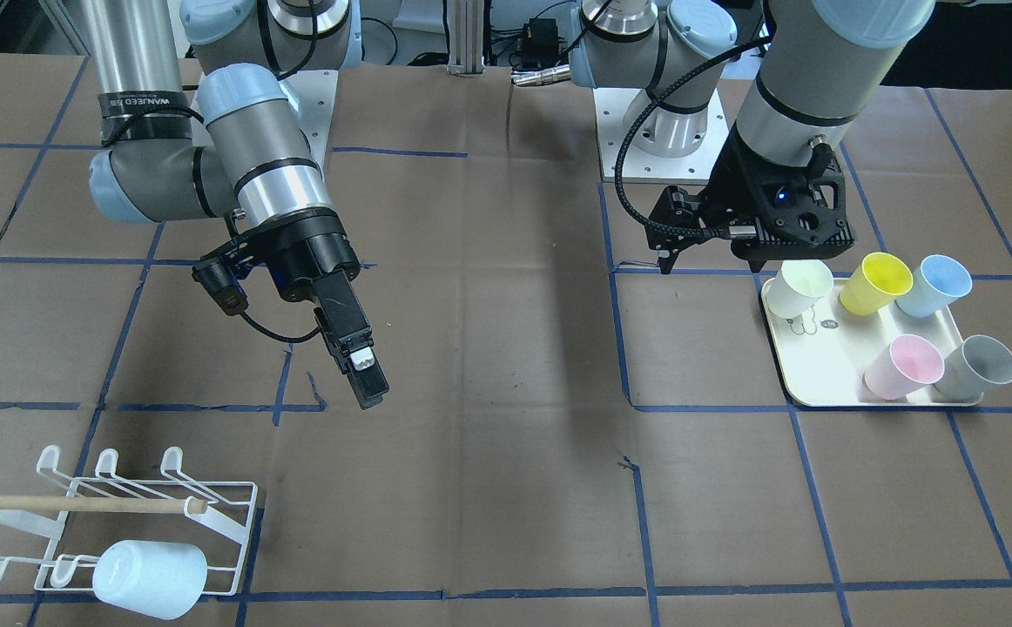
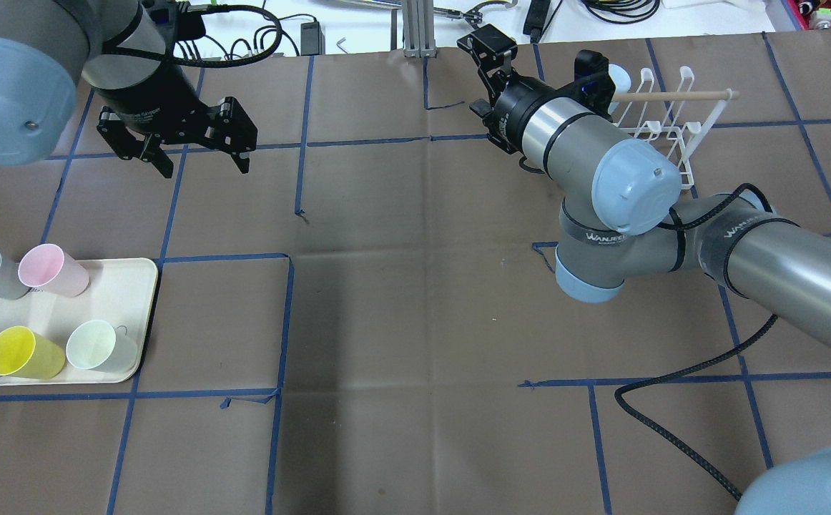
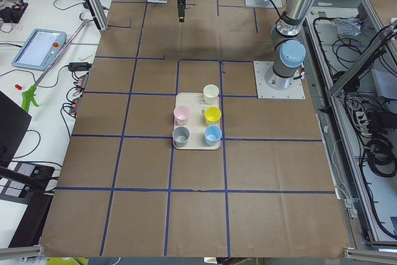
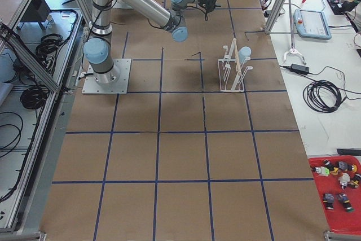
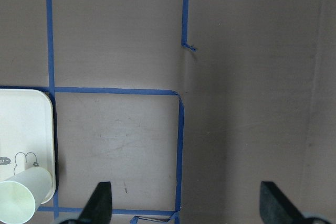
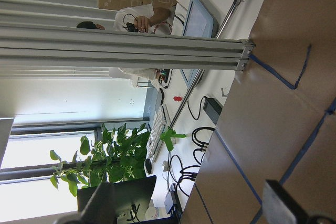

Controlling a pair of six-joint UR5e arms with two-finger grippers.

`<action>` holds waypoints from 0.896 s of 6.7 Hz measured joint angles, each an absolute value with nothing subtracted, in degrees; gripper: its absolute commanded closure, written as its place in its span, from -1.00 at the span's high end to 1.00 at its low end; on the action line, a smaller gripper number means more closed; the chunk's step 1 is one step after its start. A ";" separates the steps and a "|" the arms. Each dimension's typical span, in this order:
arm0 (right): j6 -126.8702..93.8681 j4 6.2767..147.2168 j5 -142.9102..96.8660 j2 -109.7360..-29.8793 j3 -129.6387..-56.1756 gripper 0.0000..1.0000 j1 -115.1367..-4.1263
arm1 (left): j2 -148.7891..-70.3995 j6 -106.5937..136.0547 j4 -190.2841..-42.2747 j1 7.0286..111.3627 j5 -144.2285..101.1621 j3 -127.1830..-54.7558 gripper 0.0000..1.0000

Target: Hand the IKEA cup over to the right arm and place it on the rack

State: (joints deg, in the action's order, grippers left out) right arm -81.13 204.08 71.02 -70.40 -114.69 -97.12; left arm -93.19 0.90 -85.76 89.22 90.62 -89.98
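**One cup on the rack, five on the tray, both sets of jaws apart**

A pale blue cup [image 1: 149, 577] lies on its side on the white wire rack [image 1: 227, 522] at the lower left of the front-facing view, below the rack's wooden dowel [image 1: 79, 503]. Five more cups stand on the cream tray [image 1: 824, 370] at the right of that view. In the upper row are a cream cup [image 1: 802, 287], a yellow cup [image 1: 879, 280] and a light blue cup [image 1: 934, 286]. Below them are a pink cup [image 1: 905, 366] and a grey cup [image 1: 978, 367].

The left gripper [image 2: 204, 168] hangs above the surface [image 1: 506, 348] near the tray, jaws wide apart and empty. In its wrist view the cream cup sits at the lower left corner, outside the left-hand finger [image 5: 100, 203].

The right gripper [image 1: 367, 387] is left of centre in the front-facing view, above the rack in the frame and well apart from it. Its wrist view shows both fingers [image 6: 105, 203] spread with nothing between them.
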 measured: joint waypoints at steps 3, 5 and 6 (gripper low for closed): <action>-81.14 204.00 71.02 -70.34 -114.73 1.00 -97.12 | -93.23 0.96 -85.76 89.21 90.60 -90.04 1.00; -81.14 203.91 71.02 -70.32 -114.72 1.00 -97.12 | -93.23 0.91 -85.74 89.21 90.60 -90.05 1.00; -81.17 203.88 71.01 -70.31 -114.72 1.00 -97.12 | -93.10 0.25 -85.93 88.96 90.63 -90.40 1.00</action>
